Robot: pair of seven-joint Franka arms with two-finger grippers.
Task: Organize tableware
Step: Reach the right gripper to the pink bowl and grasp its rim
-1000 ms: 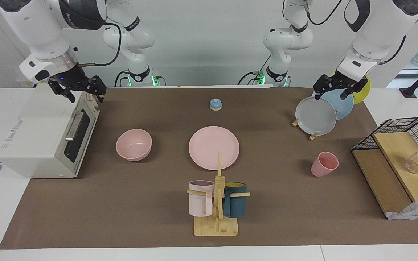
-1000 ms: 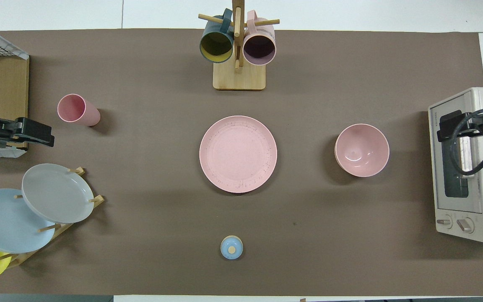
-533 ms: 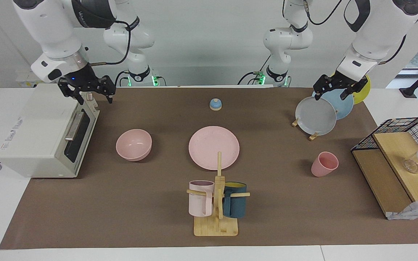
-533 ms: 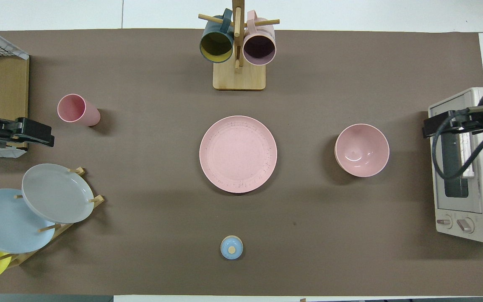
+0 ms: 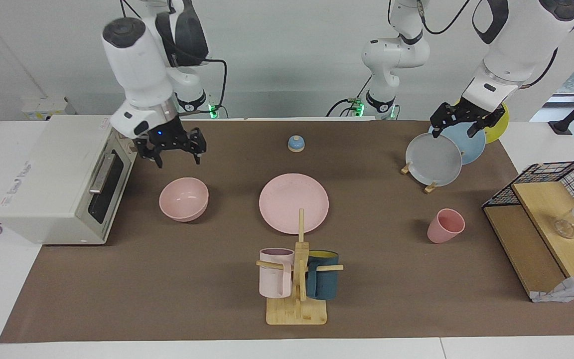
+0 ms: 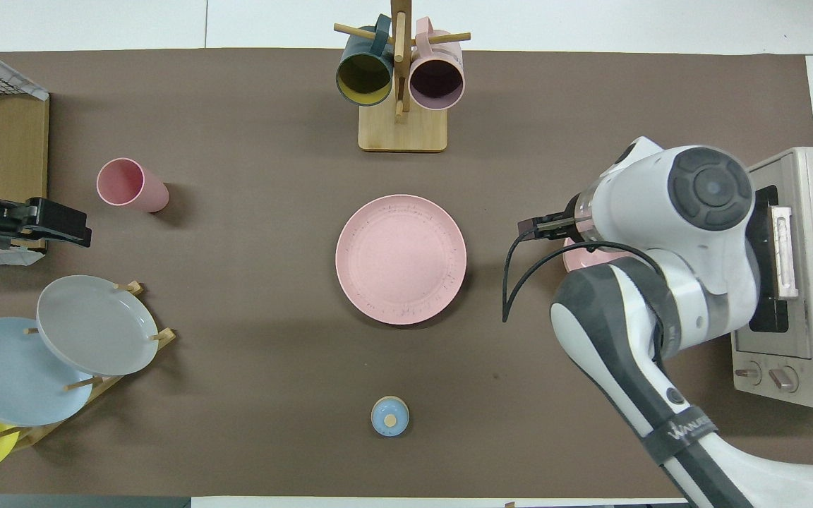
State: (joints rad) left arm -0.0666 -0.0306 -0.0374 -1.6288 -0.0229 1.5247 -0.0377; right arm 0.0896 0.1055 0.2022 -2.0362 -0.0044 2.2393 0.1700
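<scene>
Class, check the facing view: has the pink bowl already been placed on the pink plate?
No. The pink bowl sits on the mat beside the pink plate, toward the right arm's end, with bare mat between them.

One camera sits high across the worktop [image 5: 167, 299], facing the robots. The other looks steeply down from above the robots' end. Half a turn apart, both share the plate [image 5: 294, 203] [image 6: 401, 259] and mug rack [image 5: 297, 309] [image 6: 402, 130].

The plate [image 5: 294, 202], bowl [image 5: 184, 199] and cup [image 5: 445, 225] look matt pink, the bowl's inside faintly shiny. The mat [image 5: 167, 279] is dull brown, paper-like. The mug stand [image 5: 297, 299] is pale wood. The toaster oven [image 5: 53, 184] is smooth off-white.
</scene>
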